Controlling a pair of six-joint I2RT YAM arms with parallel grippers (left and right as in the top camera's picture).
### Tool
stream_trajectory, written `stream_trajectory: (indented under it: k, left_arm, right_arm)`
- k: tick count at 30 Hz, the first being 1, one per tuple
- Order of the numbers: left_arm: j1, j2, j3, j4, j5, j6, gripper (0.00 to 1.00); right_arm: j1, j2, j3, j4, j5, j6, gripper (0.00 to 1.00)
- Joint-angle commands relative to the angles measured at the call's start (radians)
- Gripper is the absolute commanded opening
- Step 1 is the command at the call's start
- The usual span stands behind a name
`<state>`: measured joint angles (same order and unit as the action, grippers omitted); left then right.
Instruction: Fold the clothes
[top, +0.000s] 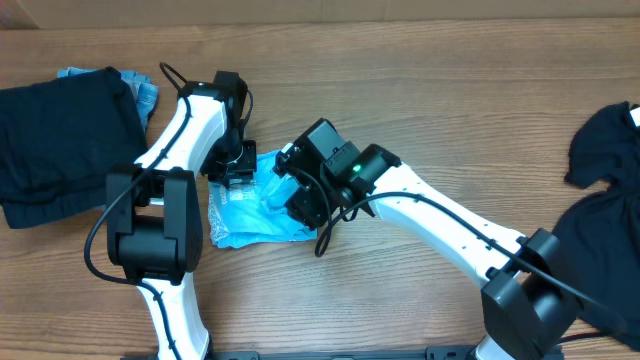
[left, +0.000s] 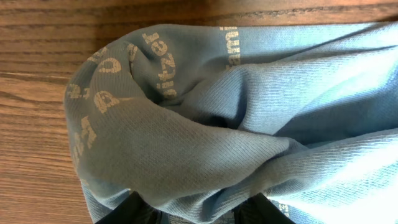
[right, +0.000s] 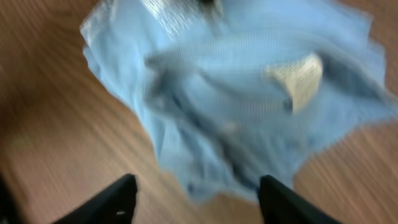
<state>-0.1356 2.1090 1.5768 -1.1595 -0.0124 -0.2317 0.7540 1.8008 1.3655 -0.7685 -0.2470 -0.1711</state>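
A crumpled light blue garment with pale lettering lies on the wooden table left of centre. My left gripper is at its upper left edge. In the left wrist view the cloth bunches up over and between the fingers and hides their tips, but the gripper is part open. My right gripper hovers over the garment's right part. The blurred right wrist view shows its fingers wide apart and empty, above the cloth's near edge.
A folded black garment lies at the far left on a blue piece. A heap of dark clothes lies at the right edge. The right arm crosses the table's middle.
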Motion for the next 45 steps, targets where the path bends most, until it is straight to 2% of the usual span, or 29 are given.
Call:
stream_trajectory:
  k: [1, 8, 9, 11, 12, 13, 14, 18, 19, 21, 25, 29, 32, 33, 34, 35, 37, 41, 45]
  left_arm:
    - [0.005, 0.018, -0.003, -0.005, -0.021, 0.019, 0.40]
    - [0.005, 0.018, -0.003, -0.004, -0.020, 0.019, 0.40]
    - [0.005, 0.018, -0.003, -0.004, -0.020, 0.019, 0.40]
    - [0.005, 0.018, -0.003, -0.003, -0.020, 0.019, 0.40]
    - [0.005, 0.018, -0.003, -0.004, -0.020, 0.019, 0.40]
    - [0.005, 0.018, -0.003, -0.004, -0.020, 0.019, 0.40]
    - [0.005, 0.018, -0.003, -0.006, -0.021, 0.019, 0.40]
    - [0.005, 0.018, -0.003, -0.007, -0.021, 0.024, 0.40]
    - [0.005, 0.018, -0.003, -0.007, -0.021, 0.027, 0.40]
    - [0.005, 0.018, -0.003, -0.007, -0.021, 0.027, 0.40]
    - [0.005, 0.018, -0.003, -0.020, -0.021, 0.027, 0.40]
    - [0.005, 0.018, -0.003, -0.053, -0.021, 0.027, 0.40]
    - [0.005, 0.018, -0.003, -0.064, -0.021, 0.030, 0.40]
    - [0.005, 0.018, -0.003, -0.064, -0.021, 0.029, 0.39]
    - [0.005, 0.018, -0.003, -0.065, -0.020, 0.026, 0.38]
    - [0.005, 0.018, -0.003, -0.066, -0.020, 0.026, 0.38]
    - [0.005, 0.018, -0.003, -0.067, -0.021, 0.026, 0.38]
    - [0.005, 0.018, -0.003, -0.066, -0.020, 0.026, 0.39]
    - [0.005, 0.018, -0.003, -0.067, -0.020, 0.026, 0.39]
  right_arm:
    - [0.009, 0.015, -0.048, 0.067, -0.002, -0.013, 0.70]
    - [0.014, 0.111, -0.056, 0.126, -0.024, -0.012, 0.70]
    - [0.014, 0.119, -0.056, 0.126, -0.025, -0.012, 0.69]
    - [0.014, 0.125, -0.056, 0.125, -0.024, -0.013, 0.61]
    - [0.014, 0.125, -0.056, 0.125, -0.025, -0.013, 0.42]
    - [0.014, 0.125, -0.056, 0.120, -0.029, -0.012, 0.11]
    - [0.014, 0.122, -0.056, 0.103, -0.035, -0.006, 0.04]
    - [-0.050, 0.078, -0.056, -0.018, -0.031, 0.140, 0.04]
    - [-0.087, 0.078, -0.057, -0.062, -0.012, 0.226, 0.04]
    - [-0.124, 0.078, -0.058, -0.106, -0.012, 0.276, 0.06]
    - [-0.144, 0.078, -0.058, -0.182, 0.056, 0.277, 0.14]
    - [-0.144, 0.055, -0.055, -0.219, 0.063, 0.299, 0.11]
    - [-0.144, -0.051, 0.008, -0.189, 0.063, 0.298, 0.11]
    - [-0.141, -0.078, 0.024, -0.150, 0.059, 0.293, 0.14]
    - [-0.137, -0.096, 0.026, -0.079, 0.007, 0.220, 0.20]
    - [-0.133, -0.086, 0.026, -0.023, -0.057, 0.134, 0.37]
    - [-0.128, -0.049, 0.026, 0.011, -0.073, 0.078, 0.53]
    - [-0.126, 0.061, 0.026, 0.032, -0.114, 0.065, 0.56]
    - [-0.125, 0.123, 0.026, 0.122, -0.114, 0.066, 0.59]
